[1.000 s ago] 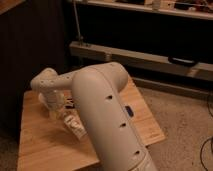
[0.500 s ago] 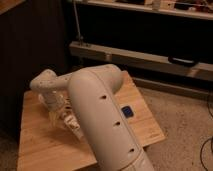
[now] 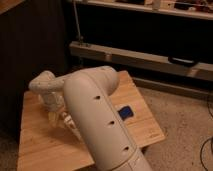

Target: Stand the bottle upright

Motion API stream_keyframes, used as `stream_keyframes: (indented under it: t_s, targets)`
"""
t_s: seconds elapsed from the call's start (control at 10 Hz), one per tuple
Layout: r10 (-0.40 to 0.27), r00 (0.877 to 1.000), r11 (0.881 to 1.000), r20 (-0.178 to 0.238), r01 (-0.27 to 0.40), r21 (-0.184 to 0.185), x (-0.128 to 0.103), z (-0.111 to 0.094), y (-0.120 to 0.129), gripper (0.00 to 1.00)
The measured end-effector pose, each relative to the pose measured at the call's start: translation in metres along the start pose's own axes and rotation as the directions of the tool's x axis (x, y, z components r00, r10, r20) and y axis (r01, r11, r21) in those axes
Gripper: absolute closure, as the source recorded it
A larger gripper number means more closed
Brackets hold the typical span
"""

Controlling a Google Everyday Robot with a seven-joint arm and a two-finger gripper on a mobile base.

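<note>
We're approaching: hand (image 3: 58, 114) wide open, holding nothing, hovering low over the bench's (image 3: 35, 145) left side. Bottle (image 3: 67, 123) seemingly lying just beneath, half hidden by arm (image 3: 95, 120). Next needing a grasp, then tilting up.

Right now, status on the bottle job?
Pincer low over table, left in view, open. Bottle not made out; arm blocks the view. Small blue object lies apart, right of arm.

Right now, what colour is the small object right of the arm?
Object is blue, camera view; claw low over table, left side.
</note>
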Motion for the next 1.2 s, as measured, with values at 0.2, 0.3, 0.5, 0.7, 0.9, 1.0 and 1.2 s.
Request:
stream_keyframes:
  t_s: [0.2,0.3,0.5,0.7,0.9,1.0,1.2]
  targets:
    - [-0.001,1.000,1.000,-0.012,0.001,-0.002,0.0001,0.0031,0.0004,0.23]
    - [-0.001,1.000,1.000,-0.015,0.001,-0.004,0.0007,0.0039,0.0004,0.30]
    - [0.000,1.000,1.000,-0.016,0.000,-0.006,0.0024,0.0045,-0.0001,0.51]
    - [0.002,1.000,1.000,-0.018,-0.002,-0.007,0.0039,0.0051,-0.0007,0.69]
    - [0.003,1.000,1.000,-0.018,-0.003,-0.007,0.0057,0.0041,-0.0011,0.87]
    - [0.003,1.000,1.000,-0.017,-0.003,-0.006,0.0063,0.0033,-0.0009,0.90]
    - [0.000,1.000,1.000,-0.011,0.000,-0.002,0.0081,0.0005,0.0003,0.90]
